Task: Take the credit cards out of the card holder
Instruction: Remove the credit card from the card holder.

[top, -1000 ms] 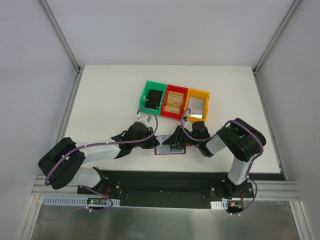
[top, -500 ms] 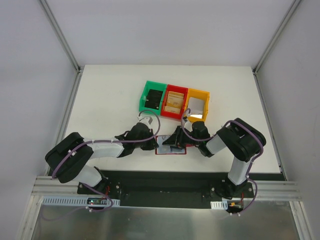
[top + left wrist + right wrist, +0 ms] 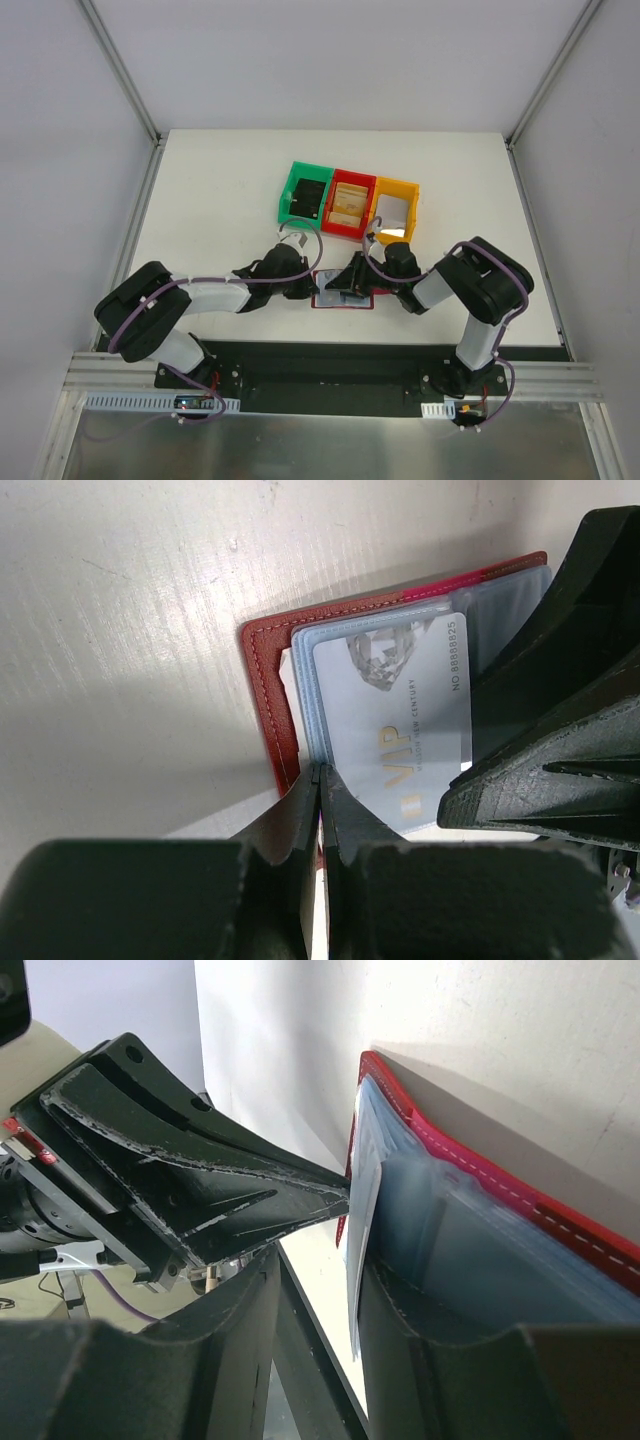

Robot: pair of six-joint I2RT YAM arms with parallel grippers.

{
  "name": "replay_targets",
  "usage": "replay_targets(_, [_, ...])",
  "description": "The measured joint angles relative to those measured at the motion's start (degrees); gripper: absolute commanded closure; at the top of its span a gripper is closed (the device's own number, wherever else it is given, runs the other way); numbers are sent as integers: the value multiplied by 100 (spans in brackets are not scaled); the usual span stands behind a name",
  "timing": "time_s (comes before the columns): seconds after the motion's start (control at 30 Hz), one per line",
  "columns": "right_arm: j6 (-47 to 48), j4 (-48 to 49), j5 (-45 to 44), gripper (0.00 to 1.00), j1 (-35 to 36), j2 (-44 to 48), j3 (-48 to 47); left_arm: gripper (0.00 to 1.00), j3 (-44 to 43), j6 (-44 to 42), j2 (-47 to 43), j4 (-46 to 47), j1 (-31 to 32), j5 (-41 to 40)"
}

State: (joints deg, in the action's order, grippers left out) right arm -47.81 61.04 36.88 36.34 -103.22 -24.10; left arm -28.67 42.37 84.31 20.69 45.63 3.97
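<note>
Left gripper point(image 3: 320, 785): the fingers are pressed together, tips on the near corner of the card stack. I cannot tell whether a card edge is really nipped between them, as it would be too thin to see from here.
Card holder point(image 3: 262, 695): lies open and flat on the white table point(image 3: 220, 200), between the two grippers, with its red stitched border towards the left arm.
VIP card point(image 3: 400, 720): a pale card on top of the clear sleeves. Its long axis runs along the holder's left edge.
Right gripper point(image 3: 318, 1280): the fingers are apart, with a pale card or sleeve edge standing between them. One finger seems to bear on the holder's pockets.
Relation for the pull: the left arm is nearer the card's corner, so drawing back leftwards across the long axis looks right, with the right arm pinning the holder.
Hidden: the right gripper covers the holder's far half, the cards cannot be counted, and from above both grippers mask most of the holder.
</note>
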Motion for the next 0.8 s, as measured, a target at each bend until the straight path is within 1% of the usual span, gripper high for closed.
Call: replay_targets(0.8, [4, 4, 20, 64, -243, 236, 295, 100, 0, 46, 15, -9, 0, -105])
